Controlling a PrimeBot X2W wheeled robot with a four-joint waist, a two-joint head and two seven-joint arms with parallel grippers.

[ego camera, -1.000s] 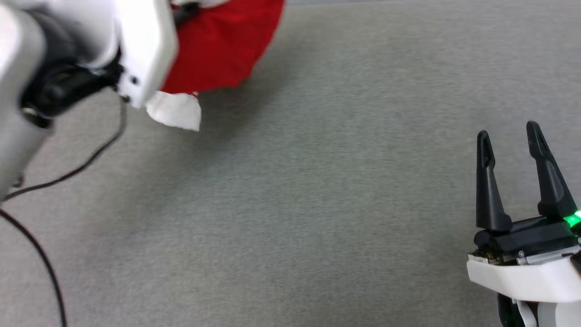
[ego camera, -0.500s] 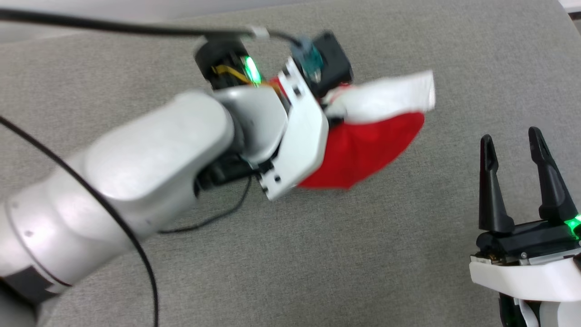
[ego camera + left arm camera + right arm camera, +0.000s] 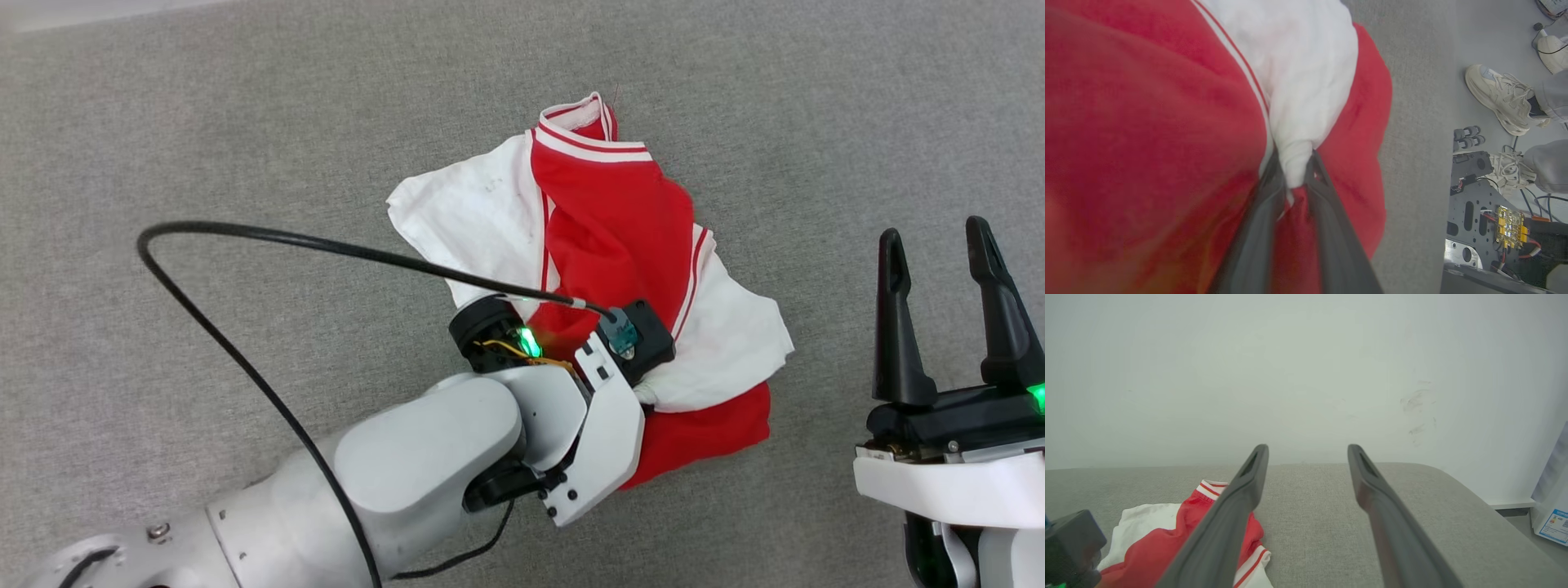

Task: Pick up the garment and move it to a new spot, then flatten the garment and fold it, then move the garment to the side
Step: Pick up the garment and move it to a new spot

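Observation:
The garment [image 3: 612, 220], red with white sleeves and striped trim, lies in a crumpled heap on the grey padded surface [image 3: 245, 122]. My left gripper [image 3: 1294, 163] is shut on a pinch of its white cloth, at the heap's near edge. From the head, the left wrist [image 3: 604, 392] covers those fingers. To the right of the heap, apart from it, my right gripper [image 3: 939, 237] stands open and empty. In the right wrist view the right gripper [image 3: 1306, 451] points over the surface, with the garment [image 3: 1151, 543] at the lower left.
A black cable [image 3: 204, 327] loops from the left wrist over the surface. The surface ends in a rounded edge [image 3: 1474, 490] before a pale wall. Beside the surface, a person's shoes [image 3: 1498, 98] stand on the floor near the robot's base [image 3: 1486, 220].
The head view has shifted. The left arm swung in with the garment hanging from its gripper; the garment now lies heaped on the surface, still pinched. The right gripper stays open.

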